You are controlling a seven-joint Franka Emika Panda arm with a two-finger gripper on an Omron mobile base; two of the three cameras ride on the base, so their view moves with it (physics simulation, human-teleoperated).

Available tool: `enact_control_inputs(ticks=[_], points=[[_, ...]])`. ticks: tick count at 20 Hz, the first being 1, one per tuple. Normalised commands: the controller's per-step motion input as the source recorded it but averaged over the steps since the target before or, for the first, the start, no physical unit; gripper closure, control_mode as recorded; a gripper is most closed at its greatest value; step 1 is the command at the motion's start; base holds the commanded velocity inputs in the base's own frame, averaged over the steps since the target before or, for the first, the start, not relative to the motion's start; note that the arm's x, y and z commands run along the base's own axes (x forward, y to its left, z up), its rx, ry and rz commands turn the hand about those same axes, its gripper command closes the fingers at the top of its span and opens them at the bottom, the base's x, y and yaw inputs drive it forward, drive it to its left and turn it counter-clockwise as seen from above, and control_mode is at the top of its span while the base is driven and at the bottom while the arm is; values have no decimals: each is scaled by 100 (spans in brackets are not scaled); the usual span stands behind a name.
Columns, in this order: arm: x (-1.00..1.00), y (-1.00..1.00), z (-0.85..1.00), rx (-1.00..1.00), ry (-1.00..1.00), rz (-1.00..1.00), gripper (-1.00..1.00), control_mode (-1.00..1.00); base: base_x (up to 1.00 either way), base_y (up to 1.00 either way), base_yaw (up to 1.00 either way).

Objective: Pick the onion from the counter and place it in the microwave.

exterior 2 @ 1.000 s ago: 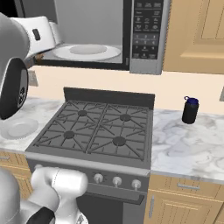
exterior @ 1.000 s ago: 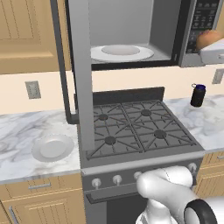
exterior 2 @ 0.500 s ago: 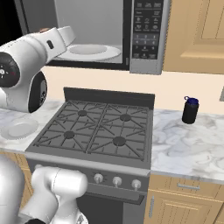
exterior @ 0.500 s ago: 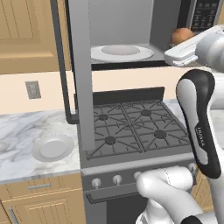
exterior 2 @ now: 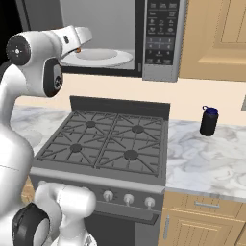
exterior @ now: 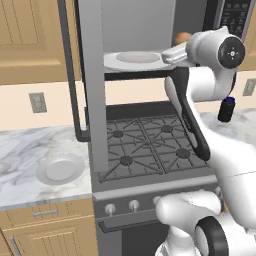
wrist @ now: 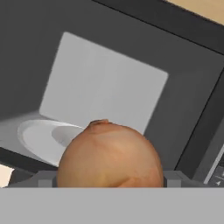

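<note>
Gripper (exterior: 181,46) is closed around the onion (wrist: 110,155) and holds it at the open mouth of the microwave (exterior 2: 163,43), just beside the white turntable (exterior: 136,60).

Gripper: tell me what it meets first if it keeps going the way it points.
Likely the microwave: the gripper, shut on the onion, aims into the open cavity above the turntable, toward the back wall. Depth is unclear.

Glossy white arm (exterior: 215,150), dark round joints.
</note>
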Motion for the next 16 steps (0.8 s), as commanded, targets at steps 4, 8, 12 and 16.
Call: enact_control_inputs(ticks=[4,8,12,16], points=[[73,11,-6,8,29,-8,100,-100,0,0,0],[77,1,-7,19,20,-3,100,-100,0,0,0],[63,0,-32,22,0,0,100,-100,0,0,0],[62,0,-54,19,0,0,100,-100,0,0,0]])
